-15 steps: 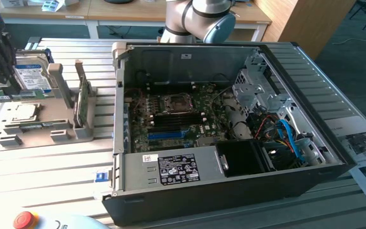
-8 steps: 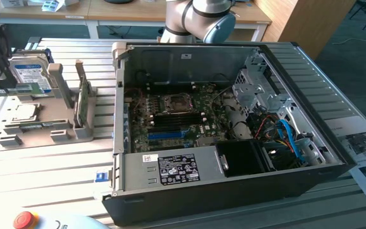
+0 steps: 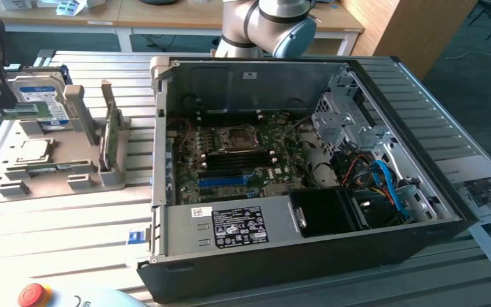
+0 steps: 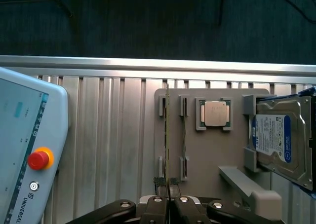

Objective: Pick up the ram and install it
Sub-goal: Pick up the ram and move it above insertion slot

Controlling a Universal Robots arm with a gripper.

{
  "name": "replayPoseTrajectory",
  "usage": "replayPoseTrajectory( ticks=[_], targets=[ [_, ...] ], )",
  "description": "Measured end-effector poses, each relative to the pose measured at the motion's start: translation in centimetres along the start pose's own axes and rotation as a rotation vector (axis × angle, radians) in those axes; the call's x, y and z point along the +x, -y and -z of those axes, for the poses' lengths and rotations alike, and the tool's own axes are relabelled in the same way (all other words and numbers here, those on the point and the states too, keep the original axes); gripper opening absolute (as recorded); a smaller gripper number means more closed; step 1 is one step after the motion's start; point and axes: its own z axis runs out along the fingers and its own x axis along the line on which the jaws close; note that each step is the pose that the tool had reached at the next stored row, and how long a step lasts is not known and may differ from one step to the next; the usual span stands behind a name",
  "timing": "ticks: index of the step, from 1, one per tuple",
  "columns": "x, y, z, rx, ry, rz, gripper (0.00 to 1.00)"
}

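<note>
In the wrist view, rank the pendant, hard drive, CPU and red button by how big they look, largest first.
1. Pendant, though cut off by the frame.
2. Hard drive, also cut off.
3. CPU.
4. Red button, only slightly smaller than the CPU.

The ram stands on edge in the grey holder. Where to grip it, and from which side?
Grip the ram by its free upper edge, from above, one finger on each flat face: it stands upright, and the holder covers its lower edge.
</note>
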Motion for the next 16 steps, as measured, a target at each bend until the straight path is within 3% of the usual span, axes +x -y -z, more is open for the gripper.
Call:
replayPoseTrajectory(
  ticks=[9, 16],
  targets=[
    [0.03, 0.06, 0.31, -0.0003, -0.0001, 0.0, 0.12],
    [0.23, 0.88, 0.31, -0.0006, -0.0001, 0.0, 0.12]
  ],
)
